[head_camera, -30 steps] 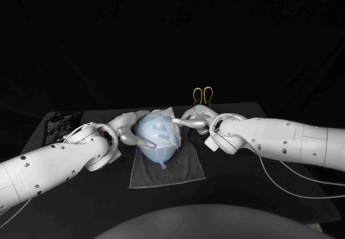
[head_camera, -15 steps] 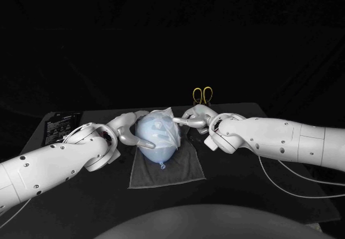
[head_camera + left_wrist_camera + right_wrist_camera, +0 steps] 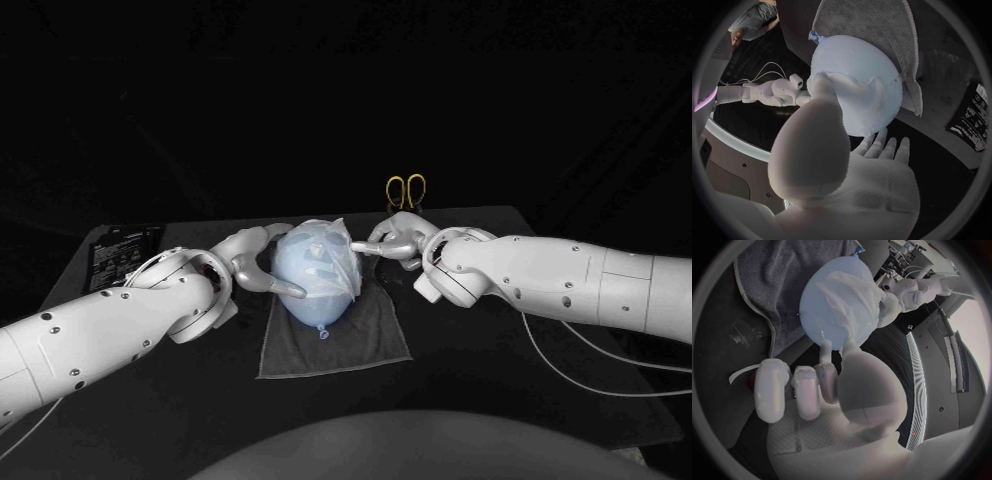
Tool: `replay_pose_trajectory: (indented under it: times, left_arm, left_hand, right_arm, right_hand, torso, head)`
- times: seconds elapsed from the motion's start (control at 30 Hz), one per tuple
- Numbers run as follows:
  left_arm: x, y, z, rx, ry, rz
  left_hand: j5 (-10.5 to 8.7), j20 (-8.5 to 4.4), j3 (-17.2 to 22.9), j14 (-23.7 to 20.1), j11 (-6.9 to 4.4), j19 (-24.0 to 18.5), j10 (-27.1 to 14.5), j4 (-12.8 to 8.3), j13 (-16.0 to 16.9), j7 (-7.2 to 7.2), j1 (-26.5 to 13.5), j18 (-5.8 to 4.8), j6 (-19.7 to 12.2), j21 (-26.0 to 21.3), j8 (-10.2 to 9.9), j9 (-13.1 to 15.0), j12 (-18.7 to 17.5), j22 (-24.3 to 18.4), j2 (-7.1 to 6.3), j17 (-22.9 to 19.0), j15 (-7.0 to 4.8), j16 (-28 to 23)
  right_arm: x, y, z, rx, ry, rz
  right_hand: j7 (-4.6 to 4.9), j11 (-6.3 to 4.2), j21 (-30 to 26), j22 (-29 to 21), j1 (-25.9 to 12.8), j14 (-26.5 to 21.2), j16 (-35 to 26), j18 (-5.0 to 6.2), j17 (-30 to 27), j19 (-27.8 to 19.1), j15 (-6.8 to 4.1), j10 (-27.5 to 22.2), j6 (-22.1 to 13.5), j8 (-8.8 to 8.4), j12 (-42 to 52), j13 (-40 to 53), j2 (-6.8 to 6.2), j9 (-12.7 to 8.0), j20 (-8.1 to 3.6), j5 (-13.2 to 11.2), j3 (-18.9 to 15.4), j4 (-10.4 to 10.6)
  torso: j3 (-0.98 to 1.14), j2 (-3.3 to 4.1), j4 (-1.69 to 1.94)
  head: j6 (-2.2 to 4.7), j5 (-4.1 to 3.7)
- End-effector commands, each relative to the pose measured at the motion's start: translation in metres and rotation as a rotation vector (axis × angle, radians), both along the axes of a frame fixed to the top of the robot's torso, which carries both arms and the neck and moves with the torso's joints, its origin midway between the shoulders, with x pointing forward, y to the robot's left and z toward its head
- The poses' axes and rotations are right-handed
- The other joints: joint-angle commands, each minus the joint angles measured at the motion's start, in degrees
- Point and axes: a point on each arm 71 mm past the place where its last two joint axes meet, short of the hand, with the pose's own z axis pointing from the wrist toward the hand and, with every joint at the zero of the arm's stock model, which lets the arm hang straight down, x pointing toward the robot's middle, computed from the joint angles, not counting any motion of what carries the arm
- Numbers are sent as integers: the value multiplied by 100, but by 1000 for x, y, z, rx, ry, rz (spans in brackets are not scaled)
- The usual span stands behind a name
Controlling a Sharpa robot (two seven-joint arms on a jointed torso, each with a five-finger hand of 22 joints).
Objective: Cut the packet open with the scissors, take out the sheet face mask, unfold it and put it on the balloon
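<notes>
At the middle of the black table (image 3: 476,390) the balloon (image 3: 315,300) lies on a dark towel (image 3: 339,345), knot end toward the robot, with the sheet face mask (image 3: 332,255) draped over its far half. The packet (image 3: 123,252) lies well apart at the table's left and the scissors (image 3: 407,190) at the far edge, so cutting and taking out look done. The step in hand is the last one, settling the mask on the balloon.

The left hand (image 3: 257,262) cups the balloon from its left side. In the left wrist view its thumb presses on the mask's surface while the other fingers reach round underneath, so it holds the balloon steady. The right hand (image 3: 397,240) sits at the balloon's far right, thumb and one finger extended to the mask's edge and the rest curled in. Whether that edge is actually pinched I cannot tell.

The mask looks bunched and ridged rather than flat, with one corner standing up. The next move probably calls for drawing that edge outward and down over the balloon's right side – gently, since the balloon can roll on the towel – while the left hand braces it
</notes>
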Motion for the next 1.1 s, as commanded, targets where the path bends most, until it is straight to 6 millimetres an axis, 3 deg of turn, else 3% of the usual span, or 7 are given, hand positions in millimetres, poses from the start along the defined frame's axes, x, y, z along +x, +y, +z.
replay_pose_trajectory:
  times: [0.03, 0.3, 0.43, 0.5, 1.1]
  left_arm:
    - [-1, -1, -3, 6, 17, -6]
    - [-2, -2, -3, 7, 21, -9]
    - [-2, -2, -3, 10, 24, -7]
    - [-1, -1, -4, 12, 25, -6]
    - [2, 4, -5, 22, 24, 12]
  left_hand:
    - [1, 1, -10, 23, 1, 46, 19, 10, -5, 695, 52, -37, 49, 29, 18, 9, 15, 2, 14, 2, -8, 19]
    - [1, 0, -11, 23, 2, 46, 22, 11, -10, 697, 74, -36, 50, 29, 18, 8, 14, 1, 14, -2, -7, 16]
    - [1, 0, -11, 23, 2, 46, 22, 11, -10, 697, 74, -36, 50, 29, 18, 8, 14, 1, 14, -2, -7, 16]
    - [1, 0, -11, 23, 2, 46, 22, 11, -10, 697, 74, -36, 50, 29, 18, 8, 14, 1, 14, -2, -7, 16]
    - [4, -1, 3, 31, 7, 45, 49, 11, -19, 705, 146, -34, 72, 29, 33, 19, 27, 0, 17, -1, -11, 13]
  right_arm:
    - [0, 5, -2, -27, 15, 29]
    - [0, 11, -4, -51, 15, 27]
    - [2, 8, -5, -72, 15, 8]
    - [3, 5, -5, -80, 15, -1]
    - [5, -10, -4, -118, 8, -47]
  right_hand:
    - [-34, -8, 32, 1206, 98, 661, 21, -25, 1374, 237, -149, 71, 5, 30, 40, 749, 2, -7, -41, 12, -49, 5]
    - [-53, -25, 86, 1222, 273, 672, 36, -37, 1411, 259, -164, 111, 41, 48, 82, 791, 70, -19, -52, 12, -129, 2]
    - [-79, -50, 123, 1233, 477, 677, 43, -44, 1427, 275, -185, 131, 67, 47, 98, 807, 157, -40, -68, 13, -156, -25]
    - [-95, -65, 141, 1238, 600, 680, 49, -48, 1441, 284, -198, 137, 78, 37, 101, 810, 286, -57, -79, 14, -112, -27]
    - [-143, -110, 173, 1248, 1206, 684, 52, -56, 1452, 303, -240, 164, 85, -46, 116, 833, 556, -161, -121, 34, 121, -156]
  torso:
    - [4, 7, 6]
    - [-1, 5, 7]
    - [-5, -3, 3]
    - [-6, -5, 3]
    - [13, 13, -2]
  head:
    - [1, -9]
    - [1, -17]
    - [1, -14]
    - [1, -11]
    - [1, -11]
